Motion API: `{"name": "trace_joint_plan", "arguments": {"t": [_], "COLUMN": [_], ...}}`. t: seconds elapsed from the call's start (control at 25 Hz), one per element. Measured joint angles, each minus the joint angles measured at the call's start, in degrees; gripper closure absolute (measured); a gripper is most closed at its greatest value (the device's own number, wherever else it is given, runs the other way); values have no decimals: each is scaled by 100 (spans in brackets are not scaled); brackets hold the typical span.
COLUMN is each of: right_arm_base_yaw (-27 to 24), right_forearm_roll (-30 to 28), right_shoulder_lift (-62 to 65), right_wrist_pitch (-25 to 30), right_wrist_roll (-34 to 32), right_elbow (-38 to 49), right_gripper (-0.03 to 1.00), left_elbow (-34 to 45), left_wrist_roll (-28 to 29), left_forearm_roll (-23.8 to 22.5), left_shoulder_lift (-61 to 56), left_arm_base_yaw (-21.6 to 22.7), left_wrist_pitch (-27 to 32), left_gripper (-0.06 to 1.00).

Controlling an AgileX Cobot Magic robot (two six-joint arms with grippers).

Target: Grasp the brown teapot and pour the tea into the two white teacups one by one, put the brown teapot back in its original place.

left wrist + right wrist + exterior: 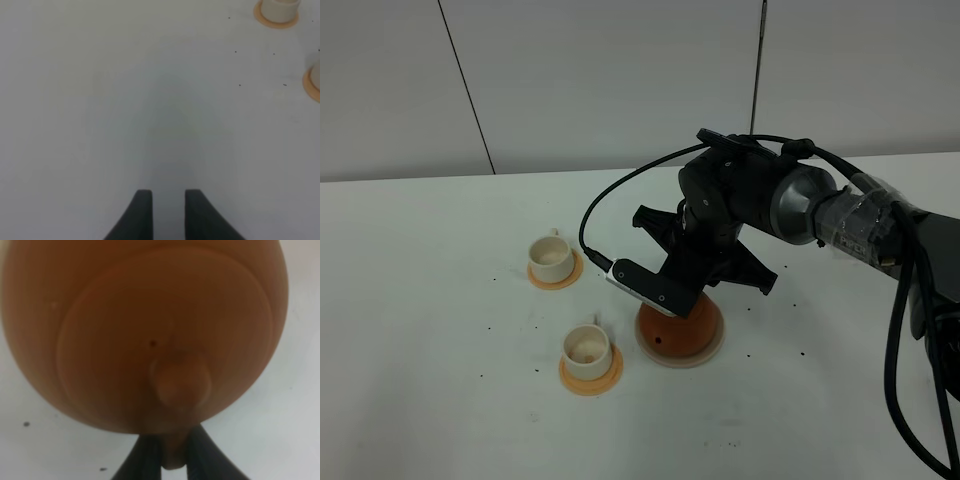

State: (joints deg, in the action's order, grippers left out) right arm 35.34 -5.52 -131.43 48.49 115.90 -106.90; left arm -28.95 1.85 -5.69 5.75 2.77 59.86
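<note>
Brown teapot [686, 330] stands upright on the round beige saucer [680, 363], right of the table's [440, 400] middle. In the right wrist view its lid [115, 335] and knob [180, 380] face the camera. The right tool [172, 450] comes down from above and is clamped tight on the loop handle [172, 460], one finger on each side. The right arm [760, 200] hides the upper part of the pot in the high view.

Two white teacups stand to the left of the saucer, each on an orange coaster: the near cup [587, 344] just beside the saucer, the far cup [550, 257] farther left. A brownish patch shows inside the near cup. Small dark specks dot the table around them.

The left tool [168, 192] hangs over bare table well apart from the cups, its fingers [142, 215] a narrow gap apart and gripping nothing.
</note>
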Motion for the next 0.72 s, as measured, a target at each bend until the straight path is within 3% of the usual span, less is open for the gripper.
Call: {"name": "trace_joint_plan", "arguments": {"t": [0.72], "right_arm_base_yaw": [-64], "right_forearm_roll": [203], "right_shoulder_lift": [0], "right_wrist_pitch": [161], "right_wrist_roll": [-29], "right_elbow": [-225], "right_gripper": [87], "left_elbow": [0], "left_wrist_roll": [0], "left_forearm_roll": [0], "left_shoulder_lift": [0], "left_arm_base_yaw": [0], "left_wrist_pitch": [0], "left_gripper": [71]}}
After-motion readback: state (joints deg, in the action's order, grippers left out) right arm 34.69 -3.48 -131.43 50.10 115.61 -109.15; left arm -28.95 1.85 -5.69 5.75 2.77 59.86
